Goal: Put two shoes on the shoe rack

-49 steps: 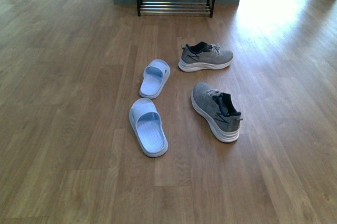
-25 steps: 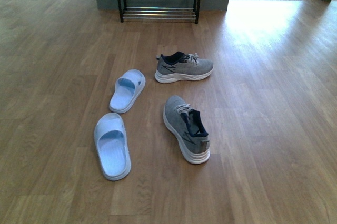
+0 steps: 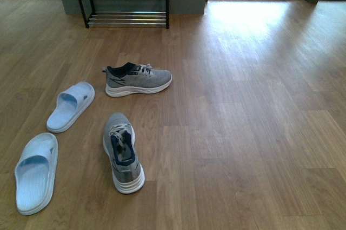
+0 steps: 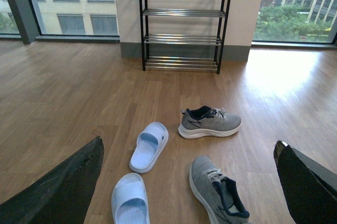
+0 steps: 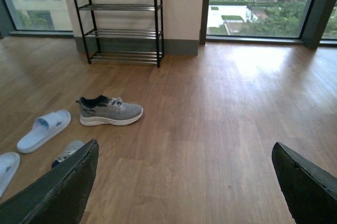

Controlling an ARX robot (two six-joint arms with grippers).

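Two pale blue slides (image 3: pixel 70 106) left of grey sneakers (image 3: pixel 138 79), white soles, dark collars, shoe rack (image 3: pixel 127 19) beyond, left gripper (image 4: pixel 188 145) and right gripper (image 5: pixel 184 145) fingers spread wide

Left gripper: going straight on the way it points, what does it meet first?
Likely the near sneaker, lying low ahead of the open left gripper. Depth is unclear, so it could touch bare floor beside it first.
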